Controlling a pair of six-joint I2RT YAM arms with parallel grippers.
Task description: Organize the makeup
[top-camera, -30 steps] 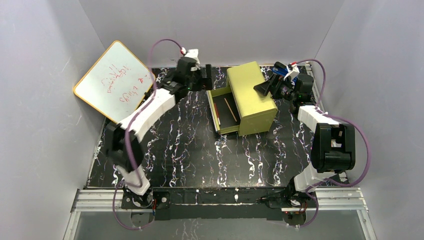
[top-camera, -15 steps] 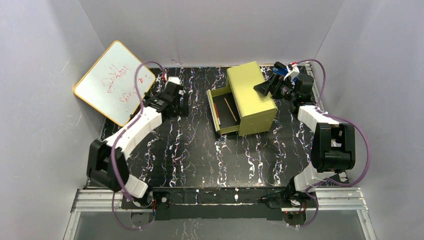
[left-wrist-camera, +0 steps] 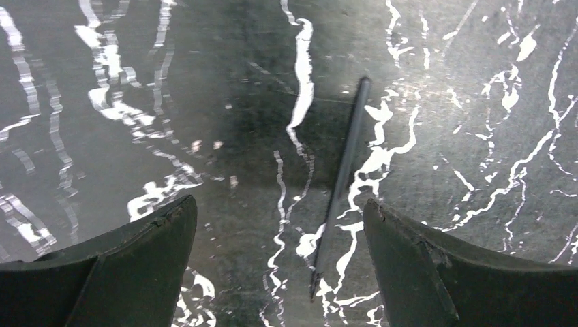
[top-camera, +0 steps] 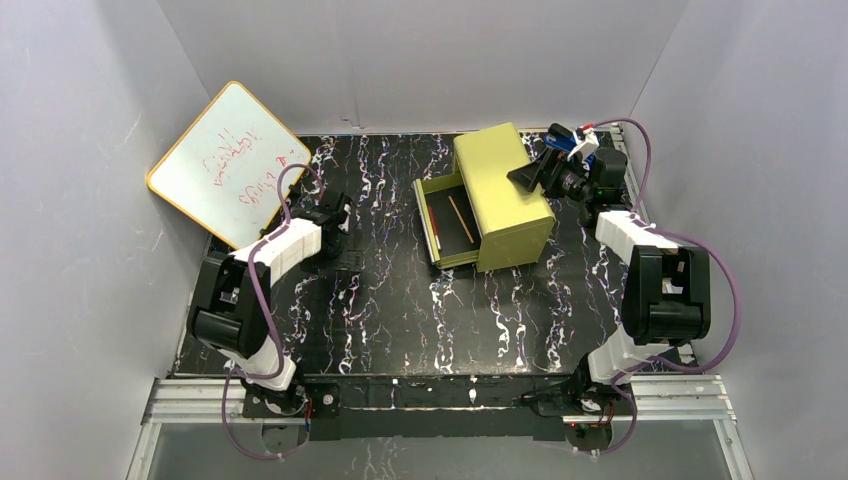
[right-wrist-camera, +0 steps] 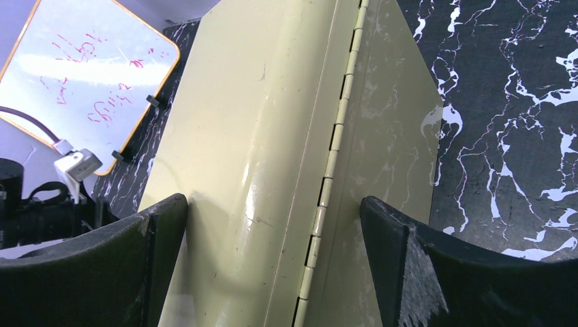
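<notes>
Left gripper (left-wrist-camera: 279,204) hangs low over the table (left-wrist-camera: 102,122), jaws spread wide and empty. The dark pencil (left-wrist-camera: 344,177) lies flat between the fingers, nearer the one on the right of the wrist view, so I'd centre over the shaft, sink until the tips almost meet the tabletop, then close across it. Right gripper (right-wrist-camera: 272,201) sits over the yellow-green box (right-wrist-camera: 272,102), jaws just as wide, gripping nothing I can see. Only the left wrist view shows that pencil, and only the overhead shows the open drawer (top-camera: 440,183), a thin stick (top-camera: 461,219) inside, well apart from the left gripper.
</notes>
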